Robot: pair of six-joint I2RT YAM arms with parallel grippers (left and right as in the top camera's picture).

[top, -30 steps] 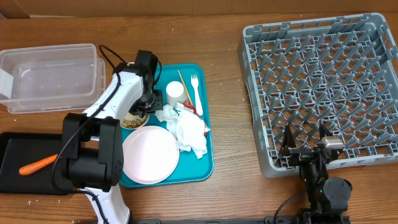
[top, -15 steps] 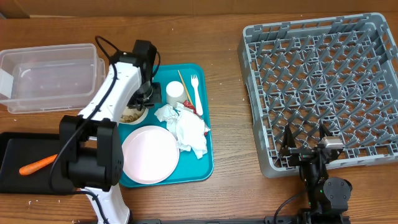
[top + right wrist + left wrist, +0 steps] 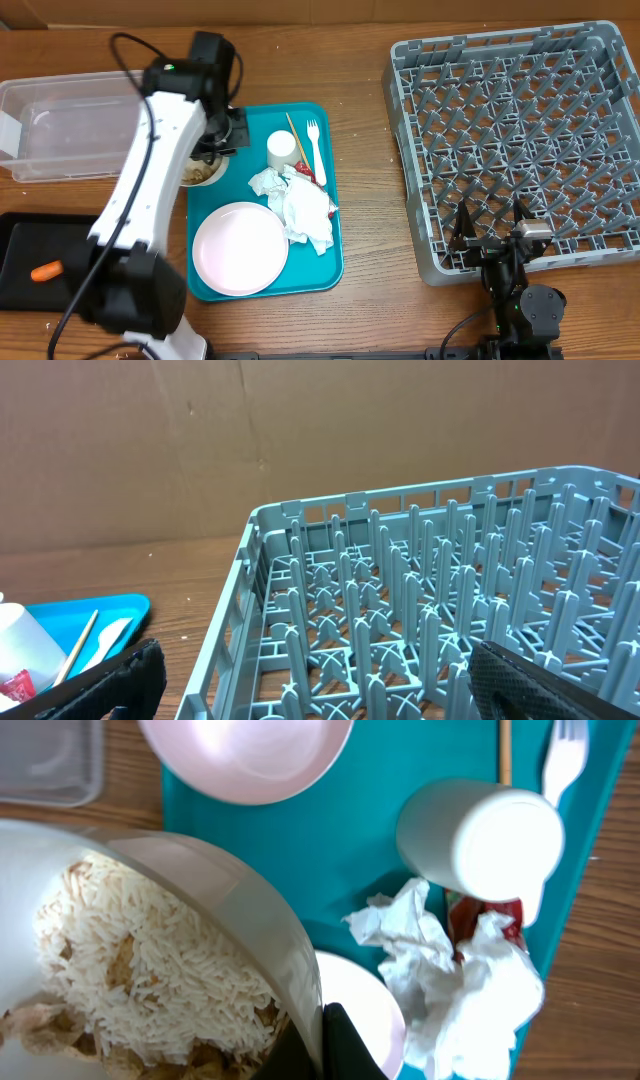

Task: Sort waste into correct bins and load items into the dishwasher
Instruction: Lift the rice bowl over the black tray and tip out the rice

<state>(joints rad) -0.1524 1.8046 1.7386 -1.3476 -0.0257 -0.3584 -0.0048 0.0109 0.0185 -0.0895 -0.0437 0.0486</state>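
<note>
Rice bowl, w/ rice and brownish scraps, is at centre-left of the overhead frame, over the left edge of the teal tray. Left end effector is clamped on its rim: the wrist view shows one dark finger pressed against the bowl's outer wall. The bowl is lifted. On the tray, right of the bowl: white cup, a chopstick and a white plastic fork side by side, crumpled napkins w/ a red packet among them, and a pink plate at the tray's lower-left corner. Upper left of frame: clear plastic tub. Lower left: black bin w/ a carrot in it. Right half of the worktop: grey dish rack. Right end effector is at lower right by the rack's near edge, fingers spread apart, gripping nothing.
</note>
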